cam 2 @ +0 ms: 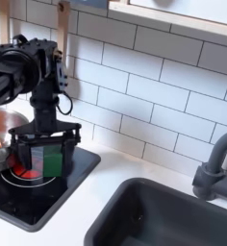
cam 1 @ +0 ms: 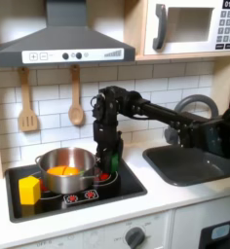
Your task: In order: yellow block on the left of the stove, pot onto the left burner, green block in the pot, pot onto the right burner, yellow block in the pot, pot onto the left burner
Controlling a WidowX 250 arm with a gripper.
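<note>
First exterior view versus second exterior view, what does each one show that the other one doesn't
First exterior view alone: the yellow block at the stove's left end, two hanging wooden utensils, the range hood and the microwave. Second exterior view more clearly: the green block between the gripper's fingers. Both: the pot with something orange inside, the stove and the sink.

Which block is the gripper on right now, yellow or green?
The green block, held low between the jaws of the gripper over the stove. The yellow block sits apart, beside the pot.
</note>
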